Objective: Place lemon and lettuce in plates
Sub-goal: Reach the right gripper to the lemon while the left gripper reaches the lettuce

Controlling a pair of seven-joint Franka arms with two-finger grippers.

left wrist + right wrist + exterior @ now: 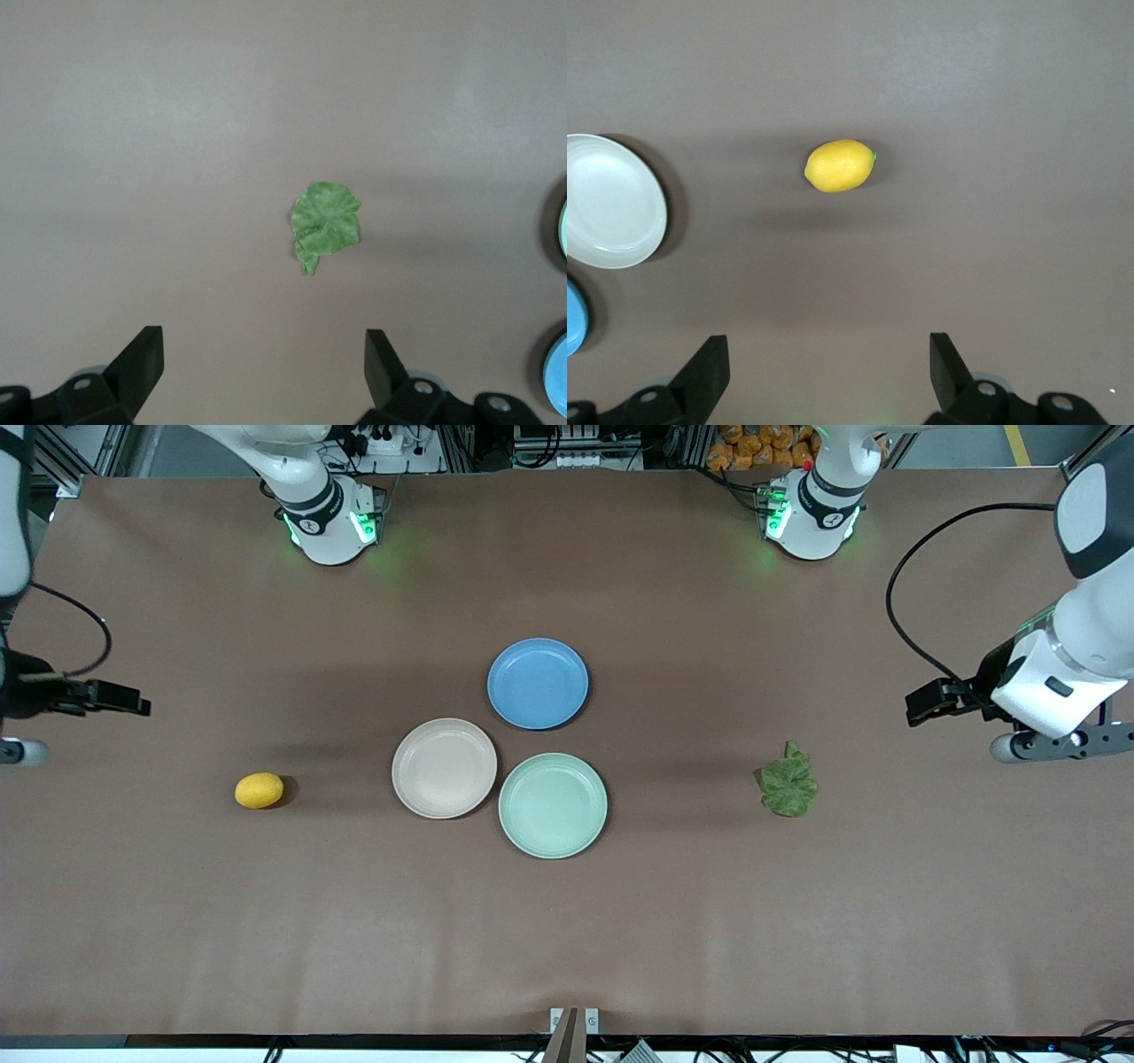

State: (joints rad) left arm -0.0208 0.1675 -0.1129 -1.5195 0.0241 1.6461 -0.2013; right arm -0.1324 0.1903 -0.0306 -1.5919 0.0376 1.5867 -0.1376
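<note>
The yellow lemon (259,790) lies on the table toward the right arm's end; it also shows in the right wrist view (840,166). The crinkled green lettuce (789,781) lies toward the left arm's end and shows in the left wrist view (325,224). The beige-pink plate (444,768) and the mint green plate (553,805) sit side by side at the table's middle, both empty. My left gripper (921,704) (264,354) hangs open and empty above the table beside the lettuce. My right gripper (133,701) (829,354) hangs open and empty above the table beside the lemon.
An empty blue plate (538,683) sits near the two other plates, farther from the front camera. The beige-pink plate (611,202) shows at the edge of the right wrist view. The brown table (567,921) is bare around the lemon and the lettuce.
</note>
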